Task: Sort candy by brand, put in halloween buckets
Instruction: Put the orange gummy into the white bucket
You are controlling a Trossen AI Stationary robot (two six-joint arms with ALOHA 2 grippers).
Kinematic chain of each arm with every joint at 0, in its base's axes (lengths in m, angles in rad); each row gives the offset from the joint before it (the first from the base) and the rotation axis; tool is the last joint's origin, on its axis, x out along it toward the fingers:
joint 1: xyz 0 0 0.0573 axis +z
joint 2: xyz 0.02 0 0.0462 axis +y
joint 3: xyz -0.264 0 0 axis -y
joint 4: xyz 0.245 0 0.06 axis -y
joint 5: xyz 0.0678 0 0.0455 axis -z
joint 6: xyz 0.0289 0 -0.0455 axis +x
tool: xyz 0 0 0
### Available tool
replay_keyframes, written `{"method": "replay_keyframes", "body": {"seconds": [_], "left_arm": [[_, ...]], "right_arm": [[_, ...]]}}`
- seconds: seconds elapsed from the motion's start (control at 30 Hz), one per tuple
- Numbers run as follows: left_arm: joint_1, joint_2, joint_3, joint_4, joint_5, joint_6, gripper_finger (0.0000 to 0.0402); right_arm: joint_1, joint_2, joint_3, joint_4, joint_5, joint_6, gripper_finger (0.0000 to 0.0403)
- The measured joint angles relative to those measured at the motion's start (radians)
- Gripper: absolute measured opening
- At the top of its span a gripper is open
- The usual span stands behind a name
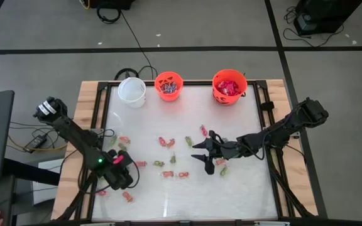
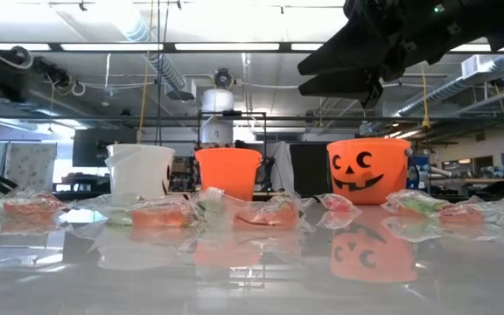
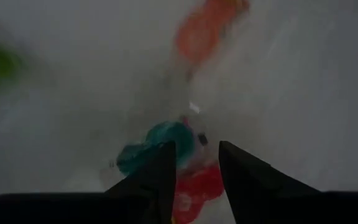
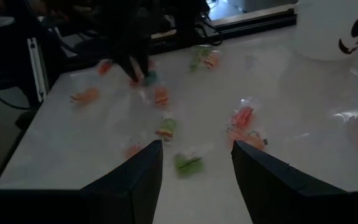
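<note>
Wrapped sweets [image 2: 156,217] lie scattered over the middle and left of the glossy worktop [image 1: 244,182], with three pails along the far edge: a white pail [image 1: 132,90], a small orange pail [image 1: 168,85] and a larger orange pail [image 1: 229,86] already holding red packets. At the worktop's near left corner, the left pincer [image 1: 115,161] is down at the surface, its two fingers partly spread around a teal-and-red sweet [image 3: 166,155] that lies directly ahead of and between the tips; whether they already pinch it cannot be told. The right pincer [image 1: 201,152] hovers above the middle of the worktop with its fingers spread wide and nothing between them, a green sweet [image 4: 188,163] lying just ahead of the gap. Judging by position, the left arm is much the nearer to the teal-and-red sweet, and any lift to the pails means a long carry across the worktop.
</note>
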Motion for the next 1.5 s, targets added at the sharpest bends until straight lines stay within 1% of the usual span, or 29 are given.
{"method": "replay_keyframes", "body": {"seconds": [0.1,0.17,0.23,0.3,0.37,0.47,0.5,0.57,0.67,0.77,0.83,0.9,1.03,1.2,1.27,1.37,1.43,1.5], "left_arm": [[-0.001,0.000,0.000,-0.013,0.091,-0.027,0.0133],[-0.001,0.000,0.002,-0.055,0.137,-0.055,0.0133],[0.000,0.000,0.024,-0.148,0.162,-0.083,0.0133],[0.000,0.000,0.067,-0.281,0.169,-0.102,0.0133],[0.009,0.000,0.121,-0.453,0.117,-0.108,0.0133],[0.034,0.000,0.184,-0.672,-0.018,-0.155,0.0133],[0.045,0.000,0.195,-0.722,-0.034,-0.172,0.0133],[0.071,-0.001,0.196,-0.770,-0.042,-0.184,0.0133],[0.133,-0.017,0.160,-0.728,-0.045,-0.144,0.0133],[0.203,-0.057,0.100,-0.611,-0.043,-0.052,0.0133],[0.253,-0.082,0.068,-0.568,-0.038,-0.003,0.0133],[0.290,-0.088,0.077,-0.577,-0.037,0.015,0.0133],[0.357,-0.092,0.078,-0.581,-0.076,0.056,0.0133],[0.452,-0.083,0.075,-0.547,-0.053,0.132,0.0133],[0.484,-0.080,0.075,-0.505,-0.042,0.163,0.0133],[0.523,-0.076,0.075,-0.379,-0.030,0.242,0.0133],[0.537,-0.077,0.075,-0.300,-0.040,0.267,0.0133],[0.538,-0.076,0.075,-0.210,-0.073,0.278,0.0133]], "right_arm": [[0.000,0.000,0.000,0.000,0.000,-0.002,0.0205],[0.000,0.000,0.000,-0.001,-0.001,-0.012,0.0205],[0.000,0.000,0.000,0.000,-0.001,-0.020,0.0205],[0.000,0.000,0.000,0.000,-0.001,-0.021,0.0205],[0.000,0.000,0.000,0.000,-0.001,-0.022,0.0205],[-0.003,0.000,0.000,-0.001,-0.001,-0.022,0.0205],[-0.003,0.000,0.000,-0.001,-0.001,-0.021,0.0205],[-0.003,0.000,0.000,0.000,-0.001,-0.020,0.0205],[0.006,0.000,0.000,-0.001,-0.001,-0.022,0.0205],[0.008,0.000,0.000,-0.001,-0.002,-0.029,0.0205],[0.007,0.000,0.000,-0.002,-0.001,-0.034,0.0205],[0.007,0.000,0.000,-0.002,-0.001,-0.039,0.0205],[0.014,0.000,0.000,-0.014,-0.004,-0.041,0.0205],[0.014,0.000,0.000,-0.025,-0.004,-0.045,0.0205],[0.014,0.000,0.000,-0.022,-0.003,-0.045,0.0205],[0.013,0.000,0.000,-0.028,-0.002,-0.047,0.0205],[0.013,0.000,0.000,-0.030,-0.002,-0.047,0.0205],[0.013,0.000,0.000,-0.037,-0.002,-0.048,0.0205]]}}
